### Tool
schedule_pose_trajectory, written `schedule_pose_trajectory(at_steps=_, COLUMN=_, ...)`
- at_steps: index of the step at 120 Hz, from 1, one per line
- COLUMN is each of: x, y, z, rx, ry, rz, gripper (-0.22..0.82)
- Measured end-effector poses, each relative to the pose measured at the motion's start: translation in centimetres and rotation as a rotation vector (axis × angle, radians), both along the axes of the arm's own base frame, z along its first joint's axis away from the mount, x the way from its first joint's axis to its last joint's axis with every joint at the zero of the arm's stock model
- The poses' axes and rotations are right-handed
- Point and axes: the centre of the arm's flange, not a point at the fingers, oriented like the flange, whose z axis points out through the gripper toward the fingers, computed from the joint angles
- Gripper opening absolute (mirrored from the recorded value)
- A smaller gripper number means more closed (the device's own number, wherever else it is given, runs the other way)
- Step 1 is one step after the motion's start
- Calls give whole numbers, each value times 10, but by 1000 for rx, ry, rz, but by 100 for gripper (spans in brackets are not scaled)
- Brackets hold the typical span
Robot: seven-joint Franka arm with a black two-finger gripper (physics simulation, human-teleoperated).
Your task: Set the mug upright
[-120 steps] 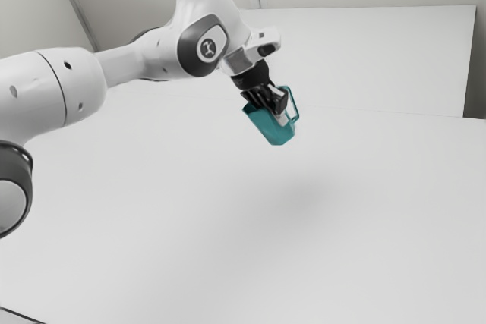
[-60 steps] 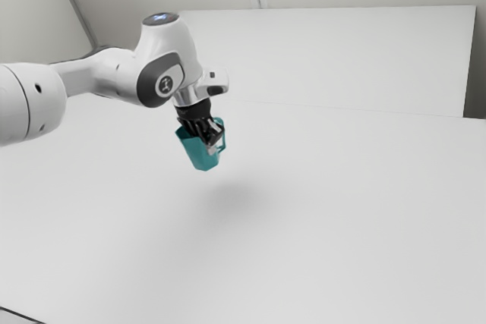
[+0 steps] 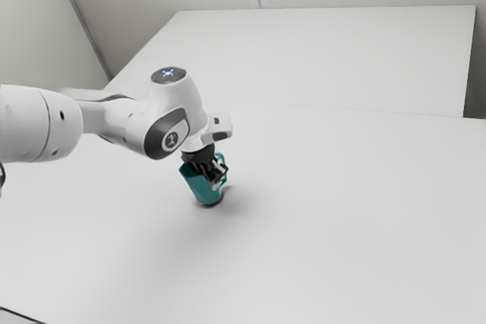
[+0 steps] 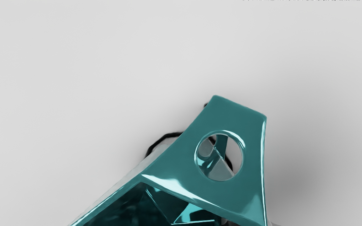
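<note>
In the exterior view, my gripper (image 3: 215,174) is shut on the wall of the teal mug (image 3: 200,187), on the handle side. The mug leans a little, its opening up and toward the exterior view's left, its base low at the tabletop with a dark shadow right under it; whether the base fully rests there I cannot tell. In the wrist view, the mug (image 4: 234,116) shows its broad handle top with a round hole, and part of its dark interior. Slivers of the gripper (image 4: 247,222) appear at the bottom edge, either side of the mug's wall.
A wide white table (image 3: 342,210) spreads around the mug. Behind it lies another pale flat surface (image 3: 326,58), with walls beyond. The arm reaches in from the exterior view's left, above the tabletop.
The hand has carried the mug toward the exterior view's left, then down to the tabletop. The mug has turned from strongly tilted to closer to upright, held throughout.
</note>
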Motion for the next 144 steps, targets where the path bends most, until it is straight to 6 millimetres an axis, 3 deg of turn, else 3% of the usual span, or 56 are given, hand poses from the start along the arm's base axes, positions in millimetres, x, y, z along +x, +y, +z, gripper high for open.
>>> schedule_pose_trajectory(at_steps=16, x=1, y=-1, z=-5, rx=-9, ry=-17, rz=13, gripper=-13)
schedule_pose_trajectory(at_steps=44, x=2, y=-5, z=10, rx=-24, ry=-59, rz=24, gripper=33)
schedule_pose_trajectory(at_steps=67, x=6, y=-12, z=64, rx=-65, ry=-125, rz=47, gripper=49)
schedule_pose_trajectory(at_steps=87, x=41, y=-18, z=126, rx=-124, ry=-123, rz=86, gripper=55)
schedule_pose_trajectory(at_steps=102, x=75, y=21, z=179, rx=-136, ry=-119, rz=137, gripper=58)
schedule_pose_trajectory(at_steps=117, x=88, y=47, z=224, rx=-128, ry=-92, rz=149, gripper=59)
schedule_pose_trajectory(at_steps=125, x=86, y=53, z=232, rx=-122, ry=-55, rz=146, gripper=59)
schedule_pose_trajectory(at_steps=144, x=77, y=50, z=230, rx=-111, ry=25, rz=119, gripper=60)
